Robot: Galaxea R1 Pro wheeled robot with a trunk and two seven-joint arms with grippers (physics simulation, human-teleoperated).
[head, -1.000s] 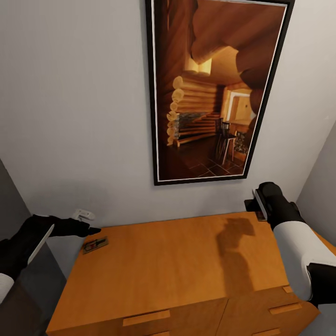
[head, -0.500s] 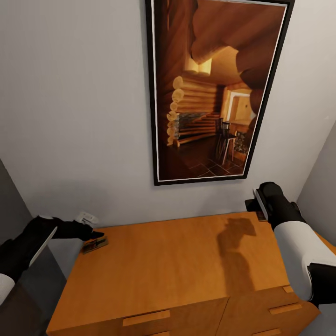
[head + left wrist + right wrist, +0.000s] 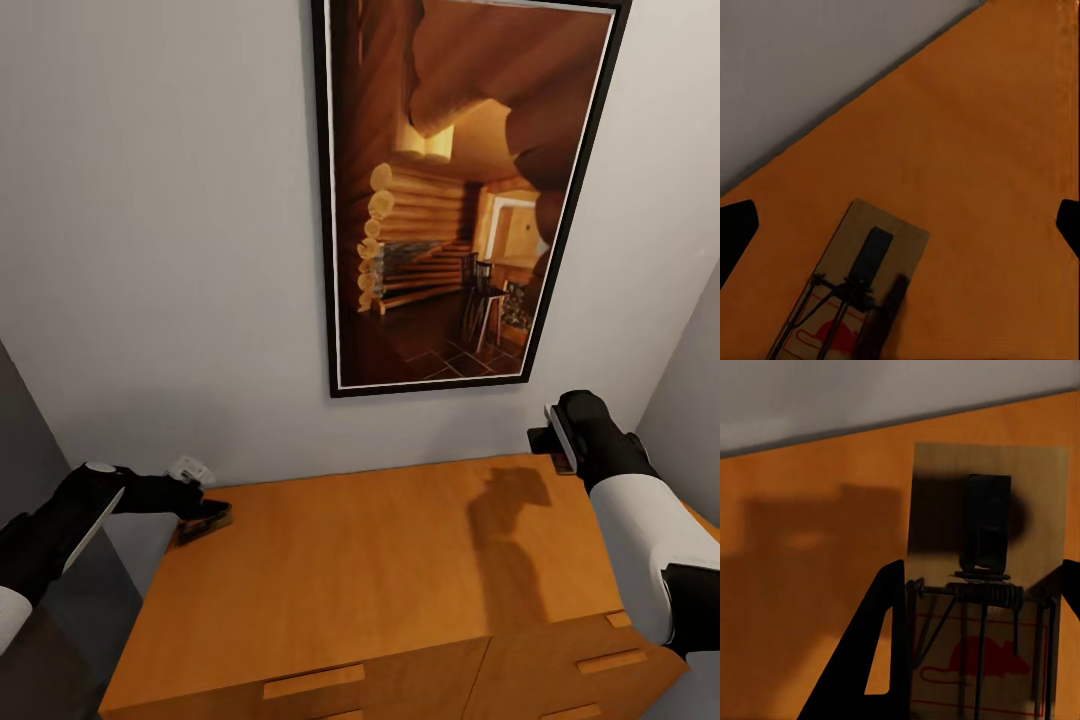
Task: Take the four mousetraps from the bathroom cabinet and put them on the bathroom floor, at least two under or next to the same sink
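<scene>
Two mousetraps [image 3: 855, 289] [image 3: 986, 585] (one per claw) on the cabinet [image 3: 380, 580].

Lighting, as we record it: soft and even on the grey wall [image 3: 160, 250], dimmer toward the lower left corner. We note a dark, soft-edged arm shadow on the cabinet [image 3: 380, 560] top, below the right gripper [image 3: 545, 437]. The framed picture [image 3: 455, 190] shows no glare. Head view: sharp, verticals leaning outward at the edges. Left wrist view: slightly soft; the mousetrap [image 3: 859, 289] carries a blurred finger shadow. Right wrist view: another mousetrap [image 3: 986, 585], shadowed across its upper part, the fingers [image 3: 881, 649] in black silhouette.
</scene>
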